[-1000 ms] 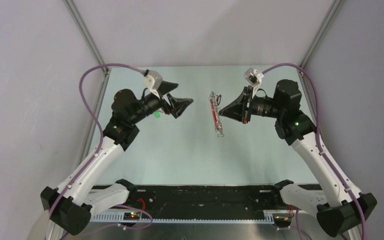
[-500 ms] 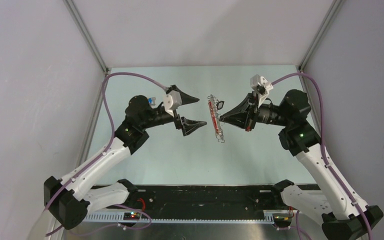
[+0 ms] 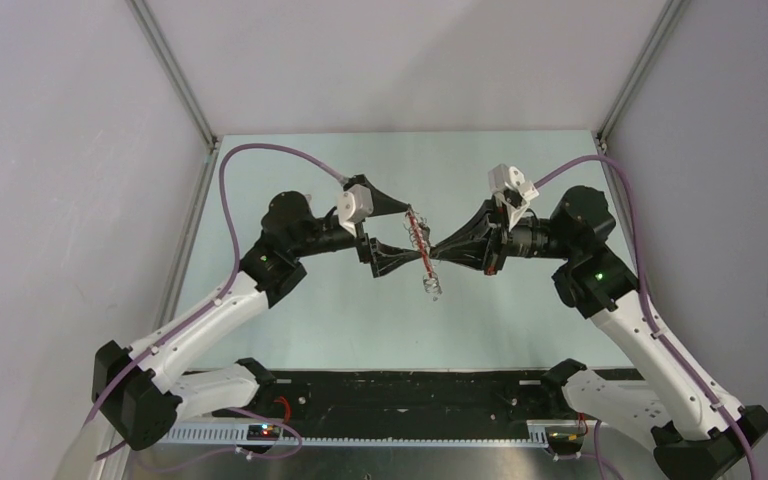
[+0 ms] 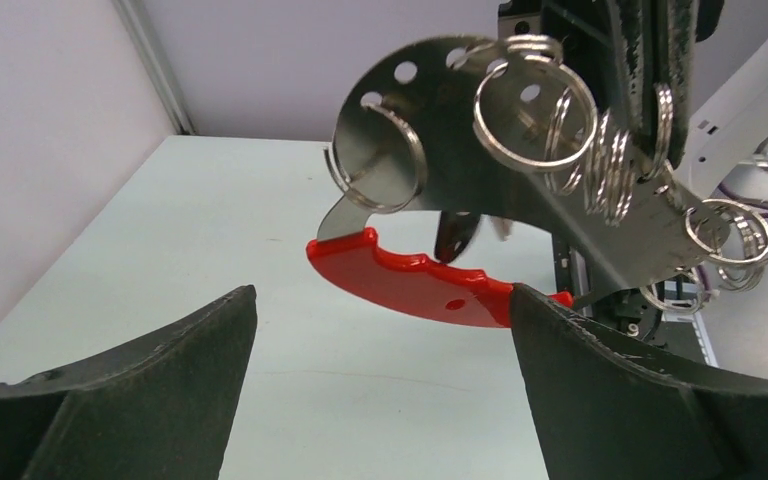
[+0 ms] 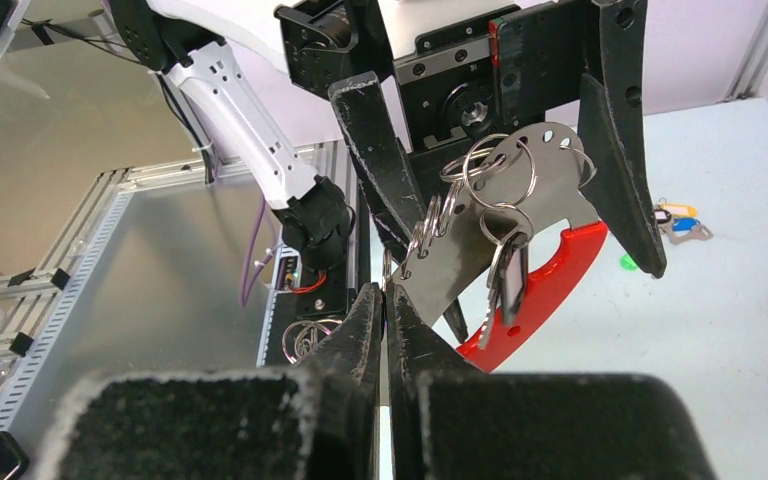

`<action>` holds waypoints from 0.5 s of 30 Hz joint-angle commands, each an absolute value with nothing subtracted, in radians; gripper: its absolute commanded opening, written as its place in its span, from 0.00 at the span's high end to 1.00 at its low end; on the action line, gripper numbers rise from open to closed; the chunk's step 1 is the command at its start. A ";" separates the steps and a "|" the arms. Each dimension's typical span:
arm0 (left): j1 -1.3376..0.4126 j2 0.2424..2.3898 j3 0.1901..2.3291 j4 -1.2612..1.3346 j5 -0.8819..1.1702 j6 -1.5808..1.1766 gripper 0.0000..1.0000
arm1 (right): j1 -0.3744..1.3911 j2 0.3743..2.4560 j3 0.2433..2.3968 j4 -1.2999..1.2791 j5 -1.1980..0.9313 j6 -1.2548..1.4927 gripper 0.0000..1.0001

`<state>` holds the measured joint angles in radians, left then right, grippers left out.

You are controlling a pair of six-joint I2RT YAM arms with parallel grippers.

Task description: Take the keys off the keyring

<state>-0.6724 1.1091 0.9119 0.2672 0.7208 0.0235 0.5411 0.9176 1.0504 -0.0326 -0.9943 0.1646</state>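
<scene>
above the middle of the pale table (image 3: 360, 320) the keyring (image 3: 422, 248) hangs in the air, a red curved edge under a holed metal plate strung with wire rings (image 4: 610, 165). bare table lies all round below it. the right gripper (image 3: 436, 250) is pinched tight on the plate; the left gripper (image 3: 412, 236) is spread wide, one finger on each side. only the right wrist view shows a key (image 5: 508, 270) dangling from a ring and coloured keys (image 5: 680, 222) loose on the table.
</scene>
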 commanded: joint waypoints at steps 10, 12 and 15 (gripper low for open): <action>-0.680 1.088 0.937 0.327 0.757 -0.027 0.03 | 0.578 0.930 1.058 -0.032 -0.972 0.093 1.00; -0.679 1.084 0.937 0.328 0.755 -0.025 0.10 | 0.584 0.932 1.057 -0.037 -0.964 0.084 1.00; -0.680 1.081 0.935 0.327 0.742 -0.020 0.22 | 0.592 0.934 1.058 -0.044 -0.963 0.071 1.00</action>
<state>-0.6724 1.1069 0.9119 0.2863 0.7441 -0.0147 0.5789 0.9367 1.0489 -0.0566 -0.9752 0.1070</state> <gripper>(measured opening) 0.840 0.012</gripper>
